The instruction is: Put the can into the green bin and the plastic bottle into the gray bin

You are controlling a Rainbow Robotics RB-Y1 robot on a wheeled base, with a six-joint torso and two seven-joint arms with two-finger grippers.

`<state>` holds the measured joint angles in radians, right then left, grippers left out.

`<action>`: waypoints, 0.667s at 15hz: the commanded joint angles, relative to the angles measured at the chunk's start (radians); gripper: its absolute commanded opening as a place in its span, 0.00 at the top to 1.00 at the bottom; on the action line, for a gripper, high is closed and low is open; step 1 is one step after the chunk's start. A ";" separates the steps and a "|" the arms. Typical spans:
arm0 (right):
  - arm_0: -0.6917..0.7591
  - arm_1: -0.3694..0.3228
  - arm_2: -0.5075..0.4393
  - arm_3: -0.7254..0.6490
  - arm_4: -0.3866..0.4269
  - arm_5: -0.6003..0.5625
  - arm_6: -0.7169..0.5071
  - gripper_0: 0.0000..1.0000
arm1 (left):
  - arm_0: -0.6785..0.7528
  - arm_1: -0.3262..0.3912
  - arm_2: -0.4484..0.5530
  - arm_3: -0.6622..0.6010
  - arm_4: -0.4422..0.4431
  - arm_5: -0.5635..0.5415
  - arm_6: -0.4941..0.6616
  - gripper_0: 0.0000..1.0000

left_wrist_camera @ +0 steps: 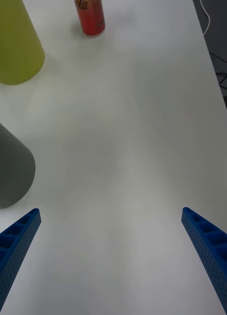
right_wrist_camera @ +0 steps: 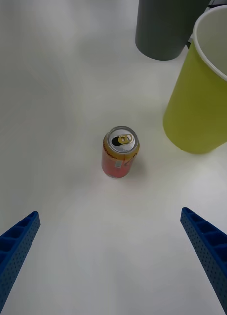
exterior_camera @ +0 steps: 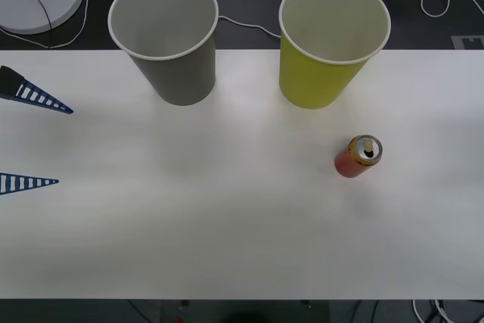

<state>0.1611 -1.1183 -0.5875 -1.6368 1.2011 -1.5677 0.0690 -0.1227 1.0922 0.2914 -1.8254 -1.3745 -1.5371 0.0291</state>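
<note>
The right gripper (right_wrist_camera: 113,261) hangs with fingers wide apart, aimed at the can (right_wrist_camera: 120,158), which stands upright on the table (exterior_camera: 227,209) just beside the green bin (exterior_camera: 330,43). The left gripper (exterior_camera: 30,138), also spread and empty, waits at the left edge. This looks like the approach to the can: next, lower, straddle it, close. The gray bin (exterior_camera: 168,39) stands farther left.

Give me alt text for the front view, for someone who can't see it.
A small red-orange can stands upright on a white table, in front of a green bin at the far edge. A gray bin stands to the green bin's left, both upright and open. The left gripper is open at the left edge, holding nothing.
</note>
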 commanded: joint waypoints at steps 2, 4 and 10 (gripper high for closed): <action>0.000 0.000 0.000 0.000 0.000 0.000 0.000 0.00 | 0.000 0.000 0.000 0.000 0.000 0.000 0.000 0.00; 0.017 0.009 0.006 0.009 0.000 -0.003 0.000 0.00 | 0.000 0.000 0.000 0.000 0.000 0.000 0.000 0.00; 0.018 -0.005 0.020 0.049 -0.015 0.031 0.023 0.00 | 0.000 0.000 0.000 0.000 0.000 0.000 0.000 0.00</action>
<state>0.1801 -1.1243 -0.5746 -1.6035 1.1904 -1.5464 0.0833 -0.1228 1.0922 0.2914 -1.8255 -1.3745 -1.5370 0.0291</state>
